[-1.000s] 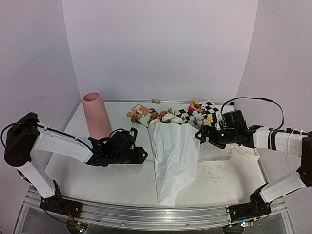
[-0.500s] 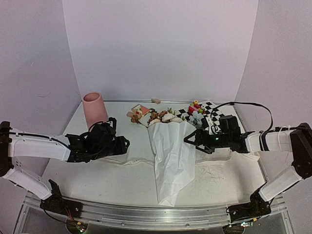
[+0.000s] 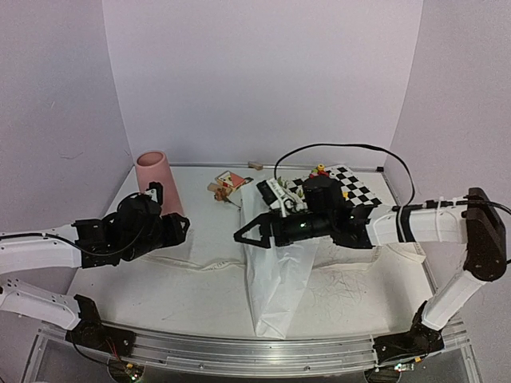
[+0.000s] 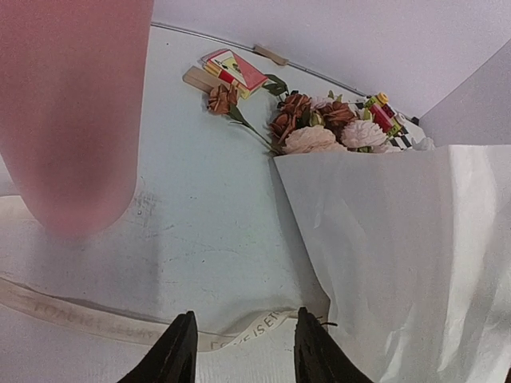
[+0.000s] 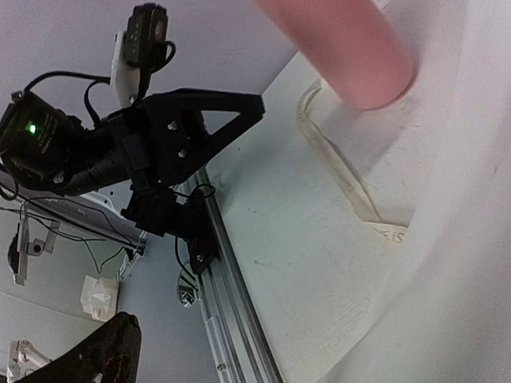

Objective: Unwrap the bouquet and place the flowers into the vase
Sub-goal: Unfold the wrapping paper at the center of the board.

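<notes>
**Bouquet (image 3: 275, 279): light, crinkly and easy to tear, so open it by the paper edge**

The bouquet lies flat in the middle of the overhead view, its pointed end toward the bottom edge. The flowers (image 4: 315, 132) spill from its open top at the upper centre of the left wrist view. One brown rose (image 4: 221, 97) lies a little apart, at the upper left of the bunch. The ribbon (image 4: 96, 323) runs loose along the bottom left of that view, so the tie looks undone. The paper (image 4: 399, 239) is folded over the stems.

The vase (image 3: 153, 182) stands upright at the upper left of the overhead view, well apart from the bouquet.

The right gripper (image 3: 242, 237) hangs over the paper's upper left edge with its jaws spread wide and nothing in them. The left gripper (image 4: 243, 323) sits low beside the vase, about half open. The ribbon crosses the gap just past its tips but is not pinched.

The paper is probably thin and weightless. It would slide rather than resist, and it would rip if pulled hard, so the free left edge is the place to pinch and peel.

The stems look thin and springy and the heads soft. A hold around the bunched stems just below the heads seems safest. The vase is tall and narrow and could tip if knocked.
</notes>
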Tool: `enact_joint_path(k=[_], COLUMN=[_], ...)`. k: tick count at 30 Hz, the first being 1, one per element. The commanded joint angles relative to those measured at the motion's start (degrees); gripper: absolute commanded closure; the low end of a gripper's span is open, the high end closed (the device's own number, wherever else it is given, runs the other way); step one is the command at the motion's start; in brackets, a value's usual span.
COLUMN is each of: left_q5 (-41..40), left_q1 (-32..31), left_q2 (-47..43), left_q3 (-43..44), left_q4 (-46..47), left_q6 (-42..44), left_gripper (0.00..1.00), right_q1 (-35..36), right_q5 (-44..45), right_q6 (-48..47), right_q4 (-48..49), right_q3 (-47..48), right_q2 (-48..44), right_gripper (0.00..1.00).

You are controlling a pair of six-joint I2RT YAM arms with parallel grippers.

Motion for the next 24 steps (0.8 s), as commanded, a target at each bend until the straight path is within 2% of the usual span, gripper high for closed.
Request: enact_joint_path(k=[1,7,12,19,24], left_q5=[-0.9,-1.1,-2.3,-4.0,-2.9], left_q1=[0.3,0.3,0.3,0.3,0.3], left_q2=[-1.7,-4.2,-6.2,-9.0,-8.7], left_q3=[2.0,1.8,2.9,5.7,6.7], left_q4=[-3.2,-4.5,-7.1,-9.9,-10.0], left_q6=[0.5,0.1,0.2,0.9,0.4], left_gripper=[0.56,0.55,0.54,0.51,0.5], right_q1=[5.2,12.2,13.2,13.1,13.2], right_q5=[-1.2,-0.7,4.0,21.2,34.7], right_q6=[-2.1,-2.3,-3.0,-9.7,-8.4], right_q4=[0.8,-0.2,-2.6,-15.5,-21.6], right_q3=[7.0,15.8,16.5,17.1,17.1], right_q2=[7.6,18.3,18.8,13.2,10.7], right_gripper=[0.02,0.02,0.02,0.02,0.04])
